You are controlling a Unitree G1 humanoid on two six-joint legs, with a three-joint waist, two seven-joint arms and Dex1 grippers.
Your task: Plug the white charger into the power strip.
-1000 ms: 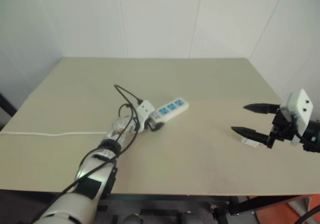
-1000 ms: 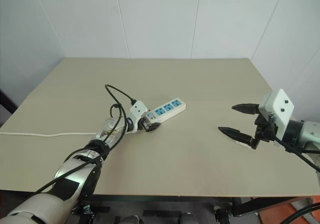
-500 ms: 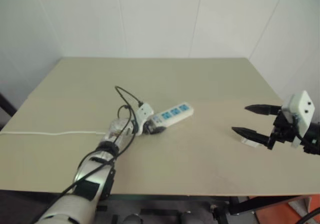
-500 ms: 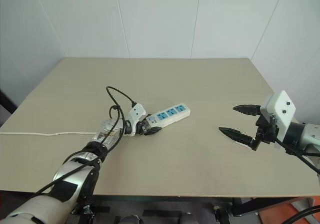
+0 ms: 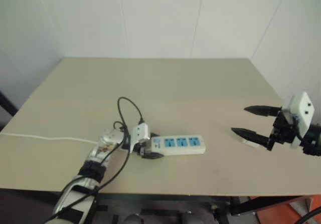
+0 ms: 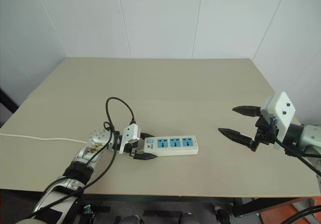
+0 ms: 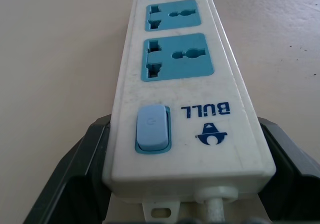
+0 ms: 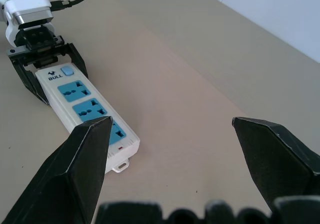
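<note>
Nearest, toward the left, the left gripper (image 5: 152, 146) sat astride the switch end of the power strip (image 5: 179, 145), probably to steady it for plugging. Whether it was clamping the strip or had let go, I could not tell. The strip lay flat on the table (image 5: 200, 83), sockets up, its long axis running left to right and its cord (image 5: 50, 138) trailing left. Slightly farther, on the right, the right gripper (image 5: 239, 120) hung spread and empty well above the white charger (image 5: 250, 143), seemingly ready to take it.
</note>
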